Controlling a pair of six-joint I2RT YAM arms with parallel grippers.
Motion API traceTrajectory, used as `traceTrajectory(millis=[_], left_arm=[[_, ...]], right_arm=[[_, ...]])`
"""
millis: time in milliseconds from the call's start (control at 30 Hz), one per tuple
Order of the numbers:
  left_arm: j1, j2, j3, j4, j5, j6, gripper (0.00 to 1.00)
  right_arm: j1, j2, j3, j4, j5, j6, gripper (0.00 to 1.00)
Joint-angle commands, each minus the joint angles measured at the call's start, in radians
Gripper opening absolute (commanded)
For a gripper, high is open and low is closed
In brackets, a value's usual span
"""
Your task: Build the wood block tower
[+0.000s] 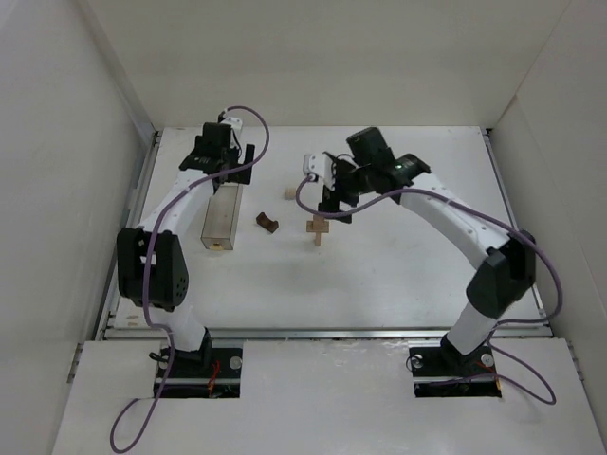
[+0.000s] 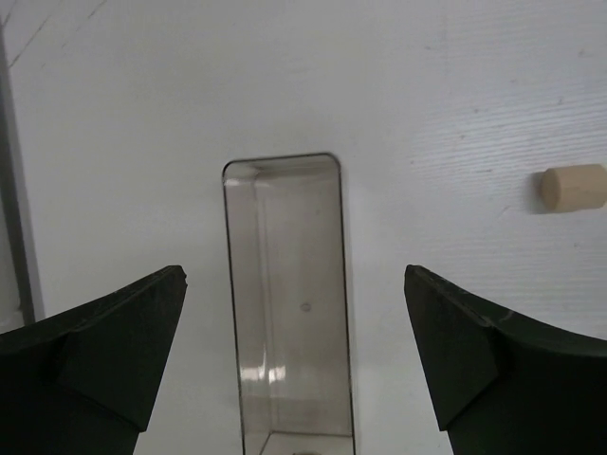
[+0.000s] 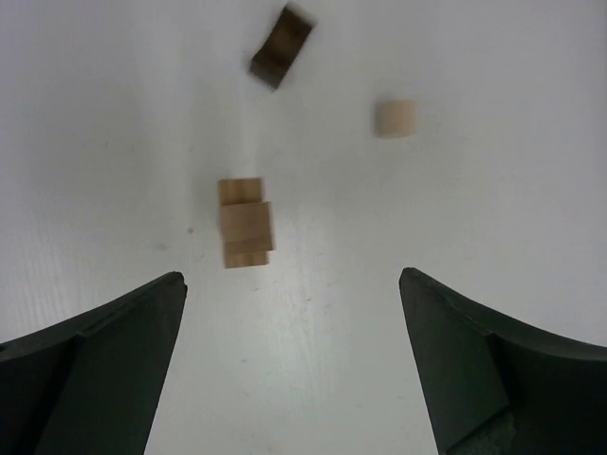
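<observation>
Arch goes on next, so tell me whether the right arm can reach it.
Probably yes: the right hand is open by the tower, and the arch lies close by, nothing between.

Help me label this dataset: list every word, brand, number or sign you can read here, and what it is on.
None can be read in any view.
The clear box, wood block tower, dark arch block and pale cylinder carry no print.
Any marking on the arm bases is too small to tell.
</observation>
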Motion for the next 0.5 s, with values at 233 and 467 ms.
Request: traceTrajectory(millis=[233,467], left_arm=[[-0.197,0.298,0.354,-0.125,0.079,0.018,1.00],[-0.247,0.542,0.576,-0.289,0.047,-0.085,0.95]], right_arm=[[-0.078,-0.421,-0.307,0.807,0.459,0.601,1.00],[-0.078,-0.347,-0.239,0.587,0.658,0.816,1.00]])
